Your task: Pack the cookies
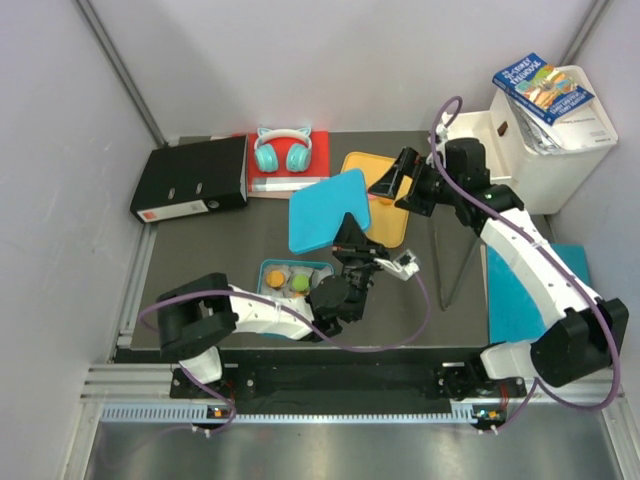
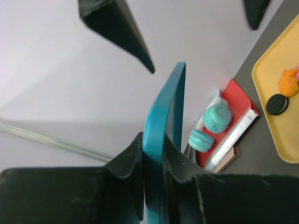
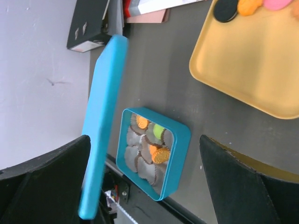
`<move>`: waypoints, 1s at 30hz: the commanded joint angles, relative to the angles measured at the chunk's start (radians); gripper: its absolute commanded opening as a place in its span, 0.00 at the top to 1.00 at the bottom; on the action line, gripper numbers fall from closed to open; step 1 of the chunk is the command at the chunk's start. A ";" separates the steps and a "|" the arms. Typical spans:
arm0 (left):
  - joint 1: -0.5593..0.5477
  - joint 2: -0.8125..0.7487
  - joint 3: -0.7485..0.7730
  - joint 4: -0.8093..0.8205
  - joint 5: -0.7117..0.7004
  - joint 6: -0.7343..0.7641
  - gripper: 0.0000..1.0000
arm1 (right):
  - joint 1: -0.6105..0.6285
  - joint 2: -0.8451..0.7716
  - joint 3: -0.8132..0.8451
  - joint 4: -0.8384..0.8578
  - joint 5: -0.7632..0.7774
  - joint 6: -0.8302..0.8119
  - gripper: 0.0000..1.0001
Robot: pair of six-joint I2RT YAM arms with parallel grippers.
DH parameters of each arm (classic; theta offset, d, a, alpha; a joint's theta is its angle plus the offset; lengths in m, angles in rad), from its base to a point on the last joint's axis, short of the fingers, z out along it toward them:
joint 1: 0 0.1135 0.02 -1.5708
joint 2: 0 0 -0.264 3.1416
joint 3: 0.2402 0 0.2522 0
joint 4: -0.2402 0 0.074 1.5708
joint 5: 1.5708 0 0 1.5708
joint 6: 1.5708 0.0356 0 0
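**Teal box** (image 3: 180,158): square with rounded corners, thin smooth walls and an open top. It sits at the near edge of the desk (image 1: 200,250). Inside you have crinkled paper cups (image 3: 135,161) with four cookies (image 3: 160,154) among them, three orange and one green.

**Blue lid** (image 1: 328,208): flat and matte with rounded edges, held tilted in the air just beyond the box. Your left gripper (image 2: 153,163) has its jaws clamped on the lid's edge.

**Yellow tray** (image 3: 243,70): shallow and smooth with a raised rim, beyond the box to its right. Bare desk lies between the two. On the tray are a black cookie (image 3: 226,9), an orange one and a pink one.

**Right gripper** (image 1: 395,180): above the tray, jaws wide apart and holding nothing.
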 commanded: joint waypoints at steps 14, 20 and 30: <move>-0.071 0.079 -0.021 0.373 0.082 0.239 1.00 | -0.011 0.067 -0.026 0.134 -0.195 0.033 0.12; -0.073 0.074 -0.013 0.393 0.079 0.248 1.00 | -0.011 0.095 -0.046 0.108 -0.163 0.022 0.20; -0.077 0.079 -0.006 0.417 0.072 0.247 1.00 | -0.005 0.123 -0.101 0.223 -0.213 0.091 0.78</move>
